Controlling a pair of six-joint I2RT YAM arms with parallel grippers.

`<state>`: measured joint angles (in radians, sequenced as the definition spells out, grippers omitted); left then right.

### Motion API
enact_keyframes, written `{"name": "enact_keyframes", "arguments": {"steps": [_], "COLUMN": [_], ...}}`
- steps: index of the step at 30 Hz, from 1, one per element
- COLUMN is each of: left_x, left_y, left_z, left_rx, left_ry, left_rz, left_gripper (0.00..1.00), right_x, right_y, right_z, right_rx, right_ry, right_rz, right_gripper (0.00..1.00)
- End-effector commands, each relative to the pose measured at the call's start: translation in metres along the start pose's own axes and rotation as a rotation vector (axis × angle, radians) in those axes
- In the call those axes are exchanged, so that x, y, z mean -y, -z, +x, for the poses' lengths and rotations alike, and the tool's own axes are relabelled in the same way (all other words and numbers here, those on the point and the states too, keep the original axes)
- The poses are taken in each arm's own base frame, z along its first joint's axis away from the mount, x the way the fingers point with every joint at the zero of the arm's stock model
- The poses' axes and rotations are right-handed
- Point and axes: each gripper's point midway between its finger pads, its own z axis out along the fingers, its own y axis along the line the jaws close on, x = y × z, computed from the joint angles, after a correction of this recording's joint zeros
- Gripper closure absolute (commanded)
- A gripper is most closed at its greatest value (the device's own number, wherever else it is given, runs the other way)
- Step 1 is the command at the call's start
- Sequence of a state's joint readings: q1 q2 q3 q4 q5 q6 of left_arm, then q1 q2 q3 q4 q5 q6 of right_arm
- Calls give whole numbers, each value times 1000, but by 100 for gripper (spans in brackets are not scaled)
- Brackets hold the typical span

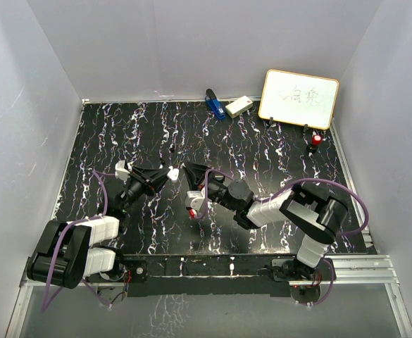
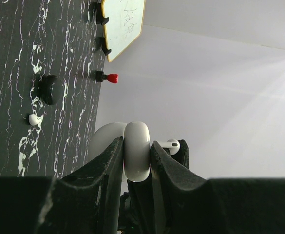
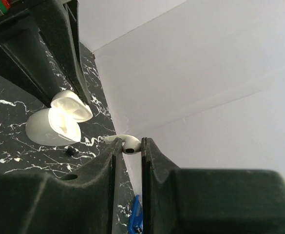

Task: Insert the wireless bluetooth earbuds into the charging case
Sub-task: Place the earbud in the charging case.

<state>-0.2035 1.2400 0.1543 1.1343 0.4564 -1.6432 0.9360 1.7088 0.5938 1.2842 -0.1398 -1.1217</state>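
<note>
Pinching an earbud (image 3: 124, 142), the right tool (image 3: 129, 146) points its stem toward the case (image 3: 47, 127) (clamped by left tool (image 2: 136, 145)).

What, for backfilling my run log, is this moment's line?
left jaws: shut on case | right jaws: shut on earbud | lid: open

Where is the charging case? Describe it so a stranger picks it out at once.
Start at the middle of the black marbled table, where the two arms meet. The left claw pinches the charging case, a white rounded shell with its lid open. It is far bigger than the tiny white earbud in the right claw.
</note>
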Motion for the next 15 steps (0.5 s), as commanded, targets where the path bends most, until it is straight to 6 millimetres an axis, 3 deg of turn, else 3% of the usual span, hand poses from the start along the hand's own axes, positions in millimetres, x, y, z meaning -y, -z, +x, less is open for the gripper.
{"name": "enact_keyframes", "arguments": {"steps": [1, 11, 15], "left_x": [19, 19, 20], "left_y": [-4, -3, -3], "left_z": [-3, -1, -1], "left_rx": [-2, -6, -9], "left_ry": [-12, -13, -13], "left_rz": [43, 44, 49], "left_gripper": [100, 100, 100], "right_x": [21, 9, -7], "right_y": [-11, -19, -22], "right_z": [-19, -24, -18], "right_rx": [79, 99, 89], "right_ry": [52, 114, 135], "right_rz": [62, 10, -29], "right_gripper": [100, 100, 100]}}
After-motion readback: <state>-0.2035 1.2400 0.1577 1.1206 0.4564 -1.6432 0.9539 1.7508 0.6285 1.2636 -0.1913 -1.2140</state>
